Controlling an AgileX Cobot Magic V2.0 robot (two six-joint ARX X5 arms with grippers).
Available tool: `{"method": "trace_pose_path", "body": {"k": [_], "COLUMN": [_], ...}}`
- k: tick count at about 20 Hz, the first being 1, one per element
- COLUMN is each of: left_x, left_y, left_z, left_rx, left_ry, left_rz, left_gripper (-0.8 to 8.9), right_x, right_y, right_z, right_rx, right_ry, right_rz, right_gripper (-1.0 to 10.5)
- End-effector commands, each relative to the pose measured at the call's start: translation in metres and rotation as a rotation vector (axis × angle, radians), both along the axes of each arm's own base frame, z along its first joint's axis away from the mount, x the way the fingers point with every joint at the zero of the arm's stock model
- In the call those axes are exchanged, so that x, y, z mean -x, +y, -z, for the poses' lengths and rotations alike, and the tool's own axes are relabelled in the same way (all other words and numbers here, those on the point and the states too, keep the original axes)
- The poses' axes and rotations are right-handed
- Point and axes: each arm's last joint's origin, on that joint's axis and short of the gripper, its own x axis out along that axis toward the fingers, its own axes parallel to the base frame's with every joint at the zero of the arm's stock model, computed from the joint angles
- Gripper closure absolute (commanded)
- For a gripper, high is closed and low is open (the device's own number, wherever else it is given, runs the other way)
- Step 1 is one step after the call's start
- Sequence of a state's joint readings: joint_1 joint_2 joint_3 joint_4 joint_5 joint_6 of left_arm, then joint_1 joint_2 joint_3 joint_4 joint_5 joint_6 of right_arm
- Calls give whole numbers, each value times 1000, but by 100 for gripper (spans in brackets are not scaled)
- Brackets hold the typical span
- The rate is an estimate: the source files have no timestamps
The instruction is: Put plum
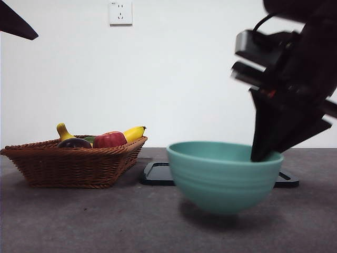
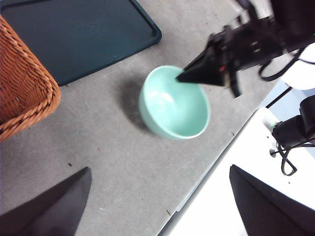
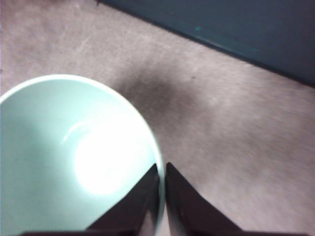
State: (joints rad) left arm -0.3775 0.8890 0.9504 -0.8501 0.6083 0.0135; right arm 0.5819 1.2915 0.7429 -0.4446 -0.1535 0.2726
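Keep your right hand (image 3: pixel 162 196) clamped on the green bowl's (image 1: pixel 224 174) rim, carry it level, and leave the left hand (image 2: pixel 157 206), jaws apart, waiting above the tabletop (image 1: pixel 79 221).

We take this for a lab-style test bench rather than a lived-in kitchen. We see a bare white wall (image 1: pixel 200 68) carrying only a white wall socket (image 1: pixel 120 12), and a grey felt-like tabletop (image 1: pixel 79 221). On it sits a staged set of props: a brown woven wicker basket (image 1: pixel 73 164) of fruit, a dark flat plastic tray (image 2: pixel 74 34) and a pale green ceramic bowl (image 1: pixel 224 174).
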Motion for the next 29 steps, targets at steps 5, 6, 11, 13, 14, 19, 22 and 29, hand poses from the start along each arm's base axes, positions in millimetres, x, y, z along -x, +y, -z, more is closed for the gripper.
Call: {"method": "trace_pose_path", "body": {"k": [5, 6, 11, 13, 14, 19, 22, 29], "left_x": [-1, -1, -1, -1, -1, -1, -1, -1], "left_y": [-1, -1, -1, -1, -1, -1, -1, -1], "left_z": [-2, -2, -2, -2, -2, -2, -2, -2], "left_rx": [-1, 0, 0, 0, 0, 0, 0, -1], "left_ry": [-9, -9, -9, -9, -9, -9, -9, -9], "left_rz": [15, 15, 15, 15, 15, 15, 15, 15], "left_gripper": [380, 380, 380, 380, 380, 380, 380, 380], "right_x": [-7, -7, -3, -3, -2, 7, 20, 68], "right_y": [8, 8, 12, 11, 11, 4, -5, -33], "right_z": [13, 13, 12, 10, 6, -36, -70, -113], "right_rx": [52, 50, 45, 39, 34, -30, -76, -248], "right_ry": [4, 2, 6, -2, -11, -106, -175, -182], "right_rz": [24, 24, 3, 2, 3, 3, -7, -131], "right_gripper": [935, 934, 666, 637, 637, 637, 637, 637]}}
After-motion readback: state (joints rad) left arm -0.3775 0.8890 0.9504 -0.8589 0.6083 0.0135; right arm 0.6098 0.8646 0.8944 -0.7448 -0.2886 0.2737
